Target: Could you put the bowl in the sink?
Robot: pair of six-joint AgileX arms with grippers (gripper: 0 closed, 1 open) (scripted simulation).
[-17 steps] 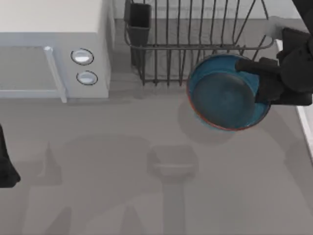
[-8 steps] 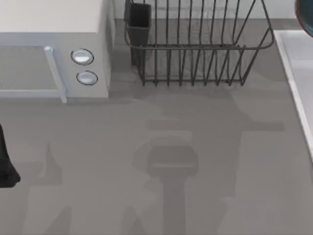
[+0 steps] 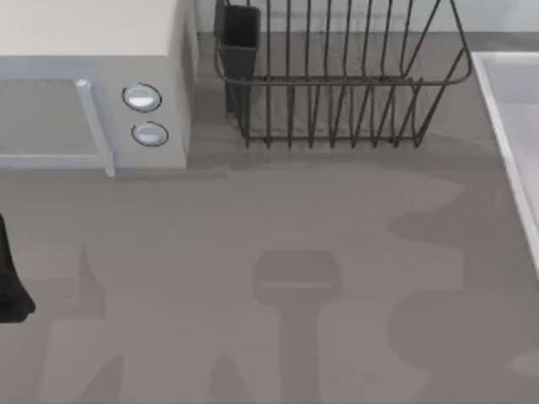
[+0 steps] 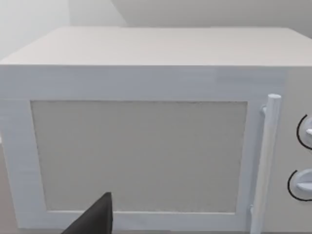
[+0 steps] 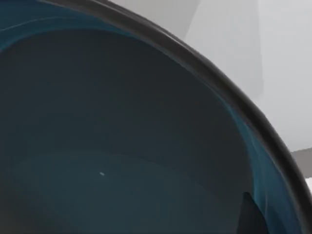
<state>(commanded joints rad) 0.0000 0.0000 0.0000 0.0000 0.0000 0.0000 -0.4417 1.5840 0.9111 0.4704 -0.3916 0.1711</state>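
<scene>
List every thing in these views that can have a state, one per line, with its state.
Microwave: door shut, handle upright beside the two dials.
Dish rack: standing upright at the back of the table, no dishes in the visible part.
Bowl: close before the right wrist camera, nothing inside it.
Sink: at the table's right edge, visible part bare.
Left arm: parked at the table's left edge.

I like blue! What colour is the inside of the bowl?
Dark grey-blue inside the round glazed bowl, brighter blue near its rim; best in the right wrist view.
</scene>
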